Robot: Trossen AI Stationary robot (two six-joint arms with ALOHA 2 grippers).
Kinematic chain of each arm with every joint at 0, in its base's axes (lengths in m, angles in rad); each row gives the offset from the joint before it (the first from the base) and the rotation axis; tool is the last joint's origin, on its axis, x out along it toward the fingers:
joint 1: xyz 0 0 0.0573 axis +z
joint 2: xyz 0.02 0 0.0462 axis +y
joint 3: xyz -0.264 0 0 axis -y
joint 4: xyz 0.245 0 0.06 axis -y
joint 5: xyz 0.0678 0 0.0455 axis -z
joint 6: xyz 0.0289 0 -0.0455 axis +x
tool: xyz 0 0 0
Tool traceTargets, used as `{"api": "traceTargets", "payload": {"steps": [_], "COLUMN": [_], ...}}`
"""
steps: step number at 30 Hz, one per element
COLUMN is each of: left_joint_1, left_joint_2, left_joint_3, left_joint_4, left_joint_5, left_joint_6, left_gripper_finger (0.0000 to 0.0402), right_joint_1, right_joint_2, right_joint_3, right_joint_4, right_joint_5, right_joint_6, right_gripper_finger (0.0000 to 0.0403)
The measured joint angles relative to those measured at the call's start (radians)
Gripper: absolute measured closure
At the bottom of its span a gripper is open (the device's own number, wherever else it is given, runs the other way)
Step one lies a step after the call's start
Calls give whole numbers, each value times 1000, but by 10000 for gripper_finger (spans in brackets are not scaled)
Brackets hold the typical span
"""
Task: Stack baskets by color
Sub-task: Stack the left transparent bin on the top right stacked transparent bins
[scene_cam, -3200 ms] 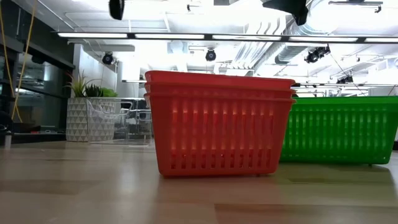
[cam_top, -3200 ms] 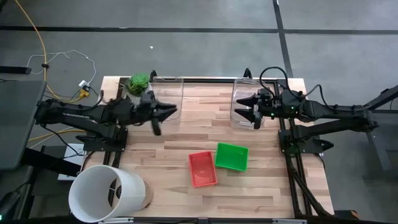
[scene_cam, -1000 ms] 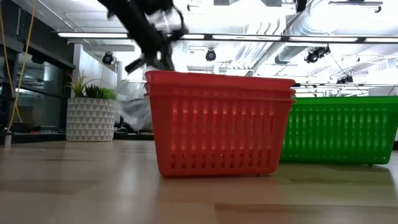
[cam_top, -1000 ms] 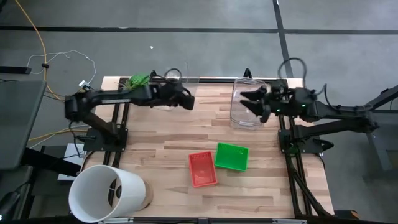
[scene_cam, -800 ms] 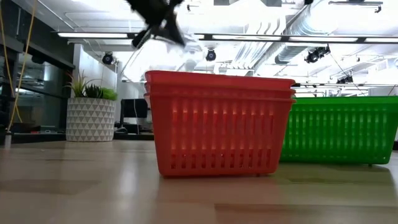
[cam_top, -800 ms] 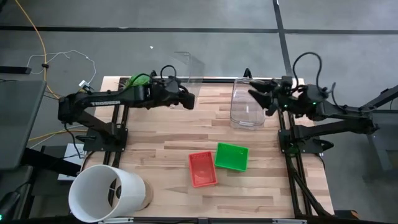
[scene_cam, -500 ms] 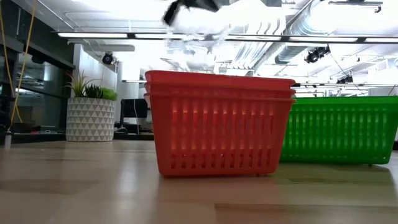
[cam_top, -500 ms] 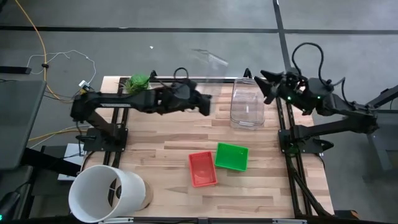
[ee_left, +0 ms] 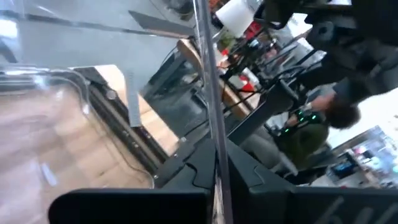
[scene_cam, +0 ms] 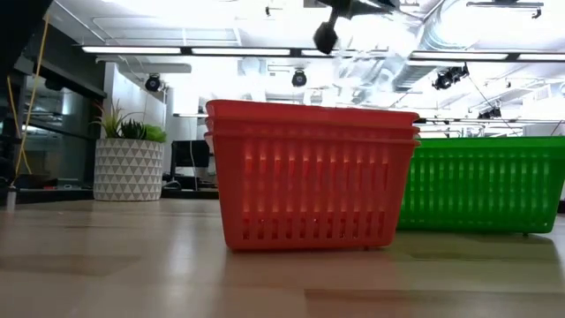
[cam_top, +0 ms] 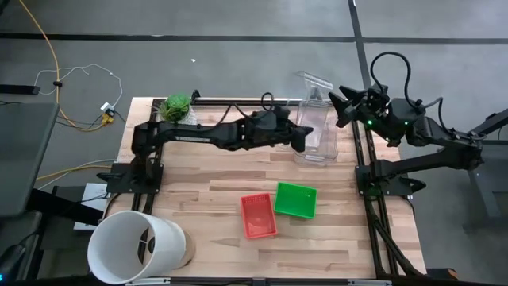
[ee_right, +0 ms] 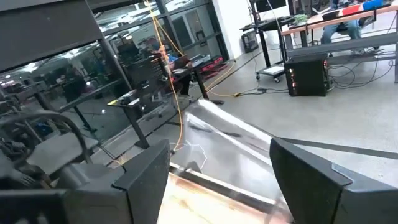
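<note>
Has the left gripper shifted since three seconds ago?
Yes. The left gripper has swept across the table from beside the potted plant toward the right-side clear bin.

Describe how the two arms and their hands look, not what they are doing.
Both arms are dark, jointed and slim, with black cables looping along them. The right hand has two dark fingers and small green lights behind it. The left hand is equally dark.
</note>
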Motion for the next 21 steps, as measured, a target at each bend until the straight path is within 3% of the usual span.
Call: {"api": "traceTargets", "payload": {"steps": [4, 13, 21], "left_joint_1": [1, 17, 45], "left_joint_2": [52, 138, 116], "left_joint_3": [4, 4, 4], "left_joint_4": [129, 174, 32], "left_joint_5": [7, -7, 6], "left_joint_6": [-8, -14, 39], "left_gripper_finger": [401, 401, 401], "right_joint_1": [0, 0, 0], "right_joint_2": [-1, -1, -1], "right_joint_3": [0, 0, 0], "right_joint_4": [0, 10, 8], "right_joint_5": [4, 6, 5], "right_joint_6": [-12, -25, -25], "right_gripper_finger": [140, 140, 140]}}
